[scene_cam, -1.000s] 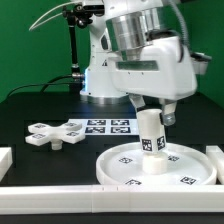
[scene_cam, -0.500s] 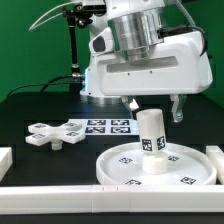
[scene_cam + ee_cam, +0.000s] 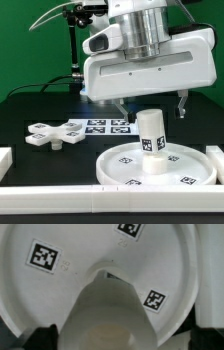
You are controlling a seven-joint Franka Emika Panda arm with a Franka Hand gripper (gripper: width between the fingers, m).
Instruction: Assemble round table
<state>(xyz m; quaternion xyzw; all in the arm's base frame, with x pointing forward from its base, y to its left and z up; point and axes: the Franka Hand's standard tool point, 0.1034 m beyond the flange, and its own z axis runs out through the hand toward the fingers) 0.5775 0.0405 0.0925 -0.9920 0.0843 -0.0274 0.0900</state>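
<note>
The round tabletop disc [image 3: 190,165] lies flat by the front edge of the surface [image 3: 40,100], toward the corner on the exterior view's right, hemmed by the white border rails [image 3: 90,192]. The short thick leg [image 3: 150,138] stands at the disc's centre. In the exterior view the leg [image 3: 112,303] leans a little to the left on the disc [image 3: 50,286], though how firmly it is seated cannot be told.

The pincer [image 3: 151,107] hangs directly above the leg's top. It is spread wide, with one fingertip [image 3: 120,104] on either side of the leg and apart from it, and it grips nothing.

The cross-shaped base [image 3: 48,133] lies loose toward the edge on the exterior view's left, just beside the marker board [image 3: 105,126] and well apart from the disc.

As a judgement, the first joint looks made or nearly made. Still to do is fetching the cross-shaped base and fixing it onto the leg's free end.
</note>
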